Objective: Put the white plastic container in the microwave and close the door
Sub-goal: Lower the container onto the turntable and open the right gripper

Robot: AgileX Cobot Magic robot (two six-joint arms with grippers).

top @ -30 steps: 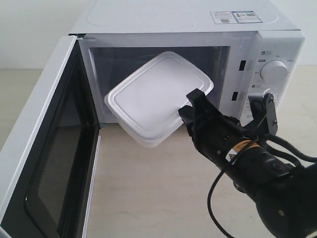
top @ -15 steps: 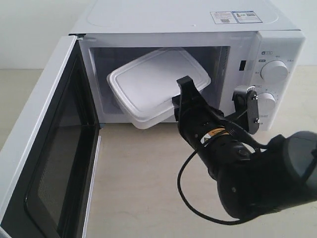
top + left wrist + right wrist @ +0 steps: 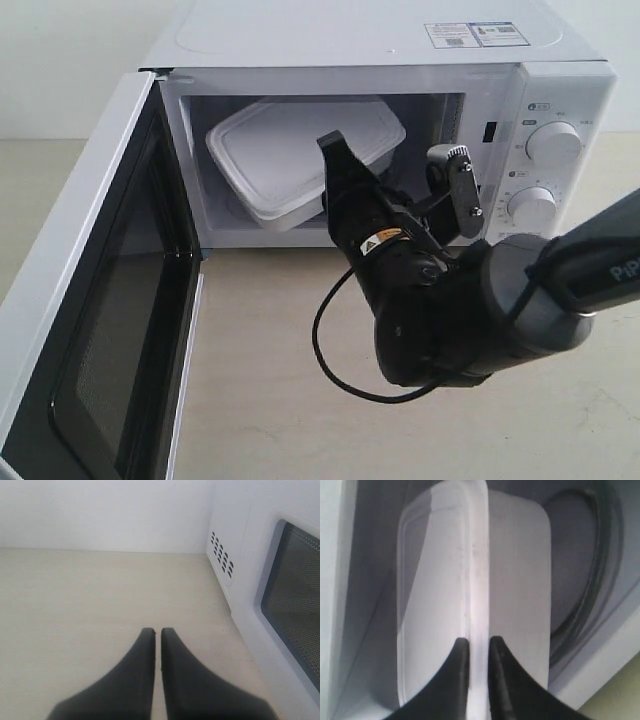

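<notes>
The white plastic container (image 3: 290,150) is tilted inside the cavity of the microwave (image 3: 380,40), held off the floor. My right gripper (image 3: 330,150) is shut on its rim. In the right wrist view the container (image 3: 470,580) stands edge-on, its rim pinched between the two black fingers of the right gripper (image 3: 480,642), with the glass turntable (image 3: 590,590) behind it. The door (image 3: 90,300) hangs wide open at the left, black inner face showing. My left gripper (image 3: 157,632) is shut on nothing, well above the tabletop beside the door's outer face (image 3: 280,595).
Two round knobs (image 3: 553,143) sit on the microwave's right panel. The right arm's dark body (image 3: 470,310) and a looping black cable (image 3: 340,330) fill the beige tabletop (image 3: 270,400) in front of the opening.
The right gripper has carried the container back from the doorway into the cavity, with the arm following towards the opening. The door has not moved.
</notes>
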